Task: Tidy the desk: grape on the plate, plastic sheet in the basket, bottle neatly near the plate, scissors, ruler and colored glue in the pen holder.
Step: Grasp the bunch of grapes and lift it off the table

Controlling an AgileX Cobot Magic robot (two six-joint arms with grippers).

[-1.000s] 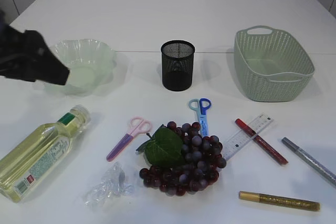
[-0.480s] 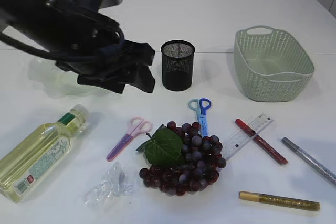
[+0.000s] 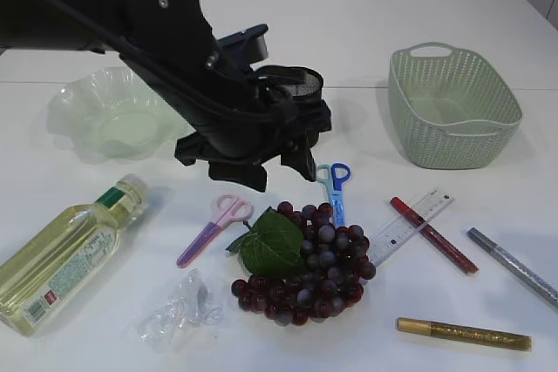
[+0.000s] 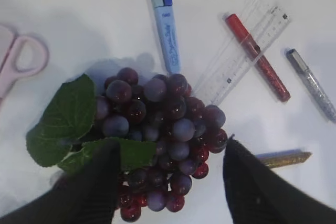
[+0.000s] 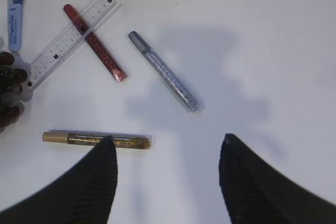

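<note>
Left gripper (image 4: pixel 168 182) is hovering open, grasping nothing, over the grape (image 4: pixel 157 135); nothing is lying sorted yet — plate (image 3: pixel 113 119), basket (image 3: pixel 453 111) and pen holder (image 3: pixel 301 84) are sitting unfilled.

My left arm (image 3: pixel 148 50) reaches in from the upper left across the middle, wrist bent downward. My left gripper (image 3: pixel 281 165) hangs with its jaws spread wide, holding nothing. My right gripper (image 5: pixel 168 182) also points down, jaws wide apart and empty.
</note>
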